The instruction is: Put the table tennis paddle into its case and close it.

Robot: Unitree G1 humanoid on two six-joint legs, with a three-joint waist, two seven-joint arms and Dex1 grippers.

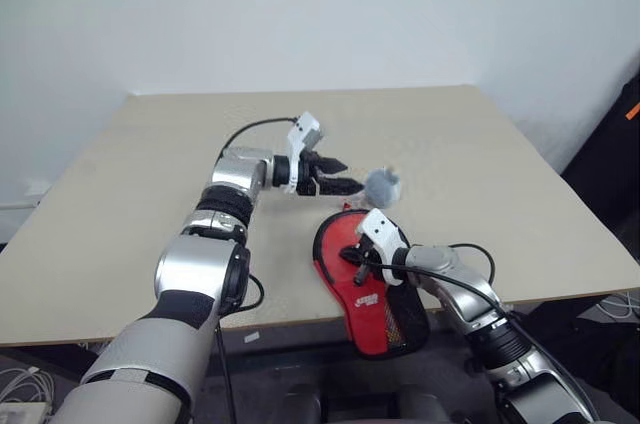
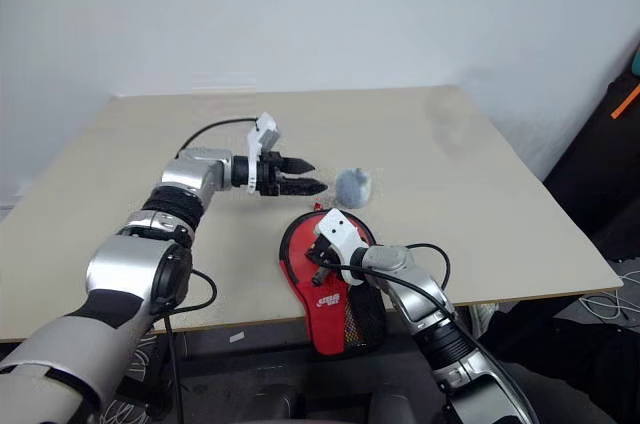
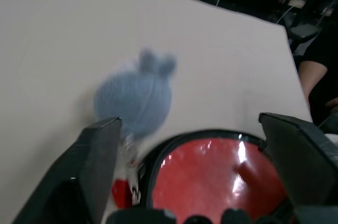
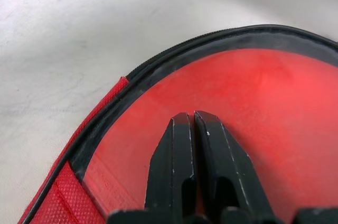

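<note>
Case [image 1: 365, 289] lies shut at the surface's [image 1: 150, 194] near edge, overhanging; paddle presumably inside, can't tell. Right end effector [image 4: 194, 121] nearly closed, pressing the case top, holding nothing. Left end effector [image 1: 342, 174] wide open, empty, beside grey fuzzy ball [image 1: 382, 185]. Risk: pressing tips the case off the edge.

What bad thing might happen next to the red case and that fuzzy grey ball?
The case hangs partly over the table's near edge, so a push from the right gripper, resting on it with jaws nearly shut, might slide it off. The left gripper, jaws open, is close to the fuzzy grey ball and might knock it away.
</note>
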